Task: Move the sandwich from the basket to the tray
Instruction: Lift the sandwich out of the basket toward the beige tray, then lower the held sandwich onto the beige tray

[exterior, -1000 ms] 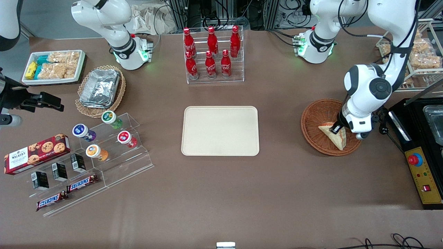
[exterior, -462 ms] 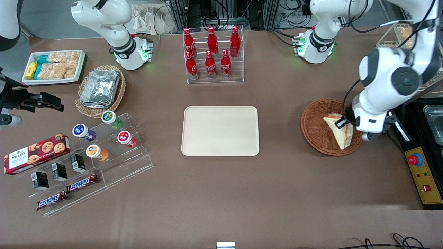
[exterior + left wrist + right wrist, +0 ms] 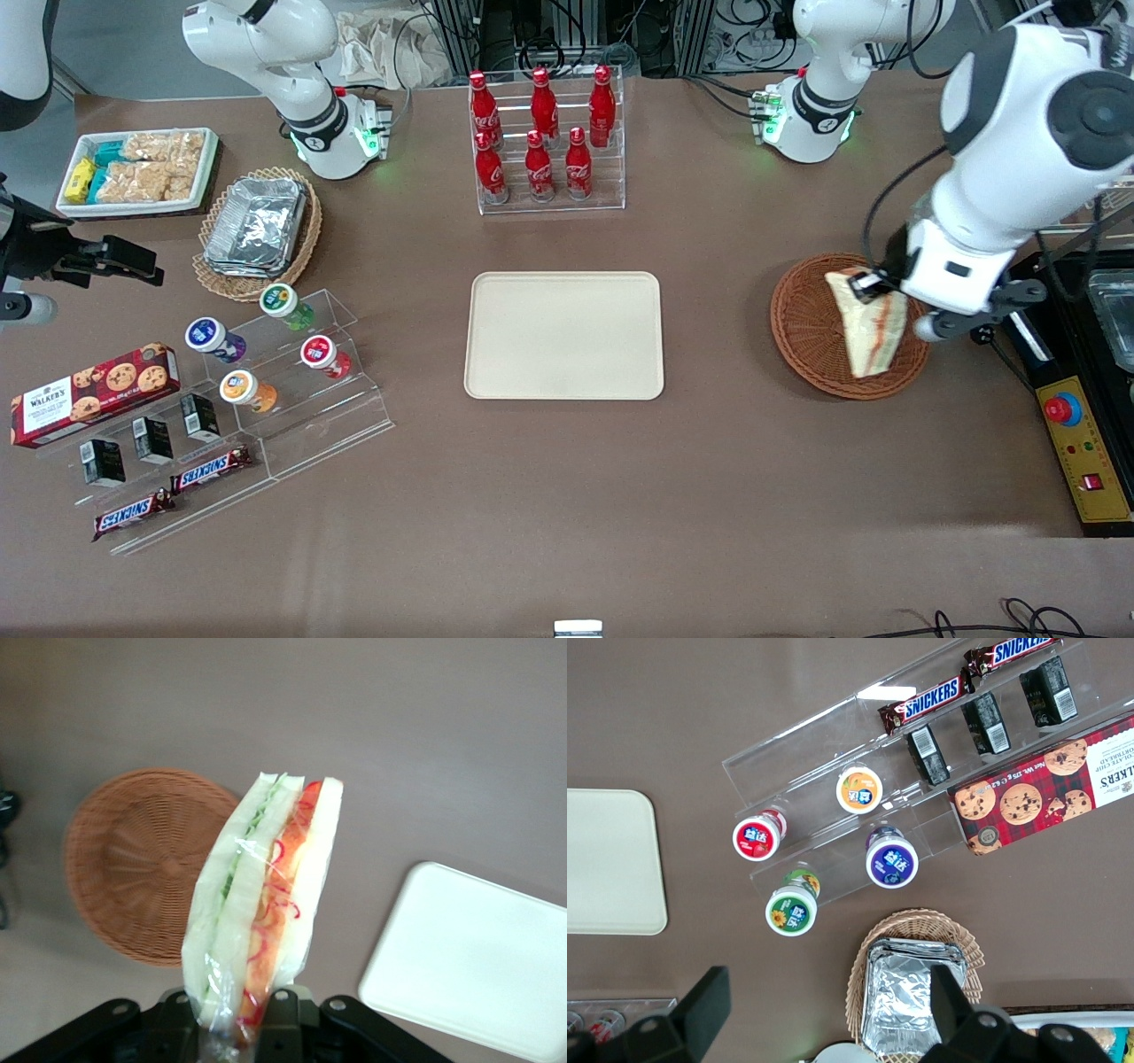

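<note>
Above basket point(image 3: 819, 332): gripper point(image 3: 873, 285) clamped on sandwich point(image 3: 866, 328) corner, wedge dangling. Risk: wrapper slipping from jaws, dropping short of tray point(image 3: 564, 335).

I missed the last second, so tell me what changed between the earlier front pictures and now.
The gripper, shut on the sandwich, has risen from inside the basket. The sandwich went from lying in the basket to hanging above it, clear of the weave in the wrist view. The basket and the tray stayed put, and the tray holds nothing.
</note>
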You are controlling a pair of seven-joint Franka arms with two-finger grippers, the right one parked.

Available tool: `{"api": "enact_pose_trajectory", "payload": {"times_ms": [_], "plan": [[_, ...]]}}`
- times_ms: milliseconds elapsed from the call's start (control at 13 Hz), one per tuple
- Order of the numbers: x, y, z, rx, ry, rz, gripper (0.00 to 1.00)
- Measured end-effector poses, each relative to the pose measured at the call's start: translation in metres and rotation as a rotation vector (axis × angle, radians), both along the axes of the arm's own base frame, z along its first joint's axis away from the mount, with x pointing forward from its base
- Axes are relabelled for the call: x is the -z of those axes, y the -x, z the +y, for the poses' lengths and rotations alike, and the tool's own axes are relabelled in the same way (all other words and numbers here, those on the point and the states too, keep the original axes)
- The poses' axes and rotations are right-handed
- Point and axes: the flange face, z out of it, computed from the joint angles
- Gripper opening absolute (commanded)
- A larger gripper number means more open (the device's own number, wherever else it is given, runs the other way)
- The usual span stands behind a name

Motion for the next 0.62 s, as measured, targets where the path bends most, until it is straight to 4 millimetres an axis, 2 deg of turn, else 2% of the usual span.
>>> {"api": "enact_pose_trajectory", "payload": {"times_ms": [154,308,462,615], "plan": [[0.000,0.006,-0.050,0.004,0.021,-0.005,0.00],[0.015,0.015,-0.107,0.019,0.057,-0.028,0.00],[0.049,0.024,-0.165,0.035,0.065,-0.046,0.00],[0.107,0.034,-0.213,0.090,0.019,-0.042,0.00]]}}
